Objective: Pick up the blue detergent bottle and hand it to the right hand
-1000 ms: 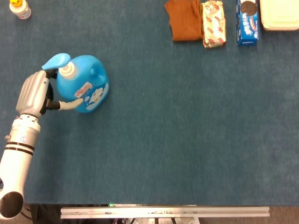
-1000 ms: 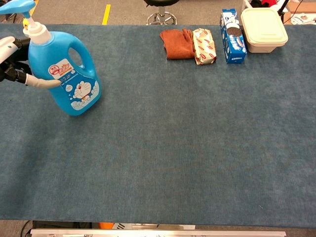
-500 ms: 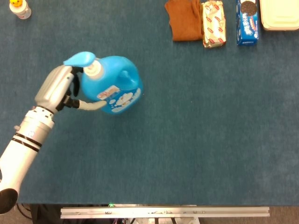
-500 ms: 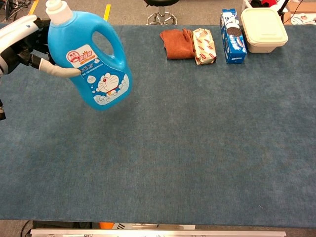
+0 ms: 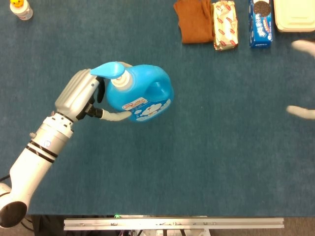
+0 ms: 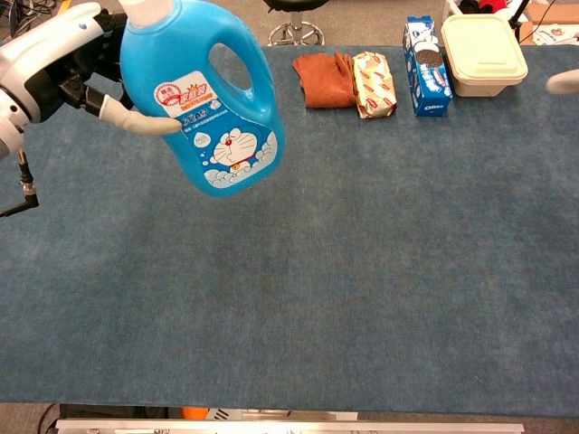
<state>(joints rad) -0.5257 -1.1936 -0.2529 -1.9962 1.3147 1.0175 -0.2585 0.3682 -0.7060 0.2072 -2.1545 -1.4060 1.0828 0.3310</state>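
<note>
My left hand grips the blue detergent bottle from its left side, the thumb wrapped across the label. In the chest view the bottle hangs tilted above the blue table cloth, its handle to the right and its pump top cut off by the frame's top edge. The left hand shows at the upper left there. At the right edge, blurred pale fingers of my right hand come into view, spread apart and holding nothing. A sliver of the right hand also shows in the chest view.
Along the far edge lie a brown cloth, a wrapped snack, a blue cookie box and a cream lidded box. A small yellow-topped bottle stands at the far left corner.
My left hand has lifted the bottle off the table and carried it rightwards toward the centre. The right hand has entered at the right edge.
</note>
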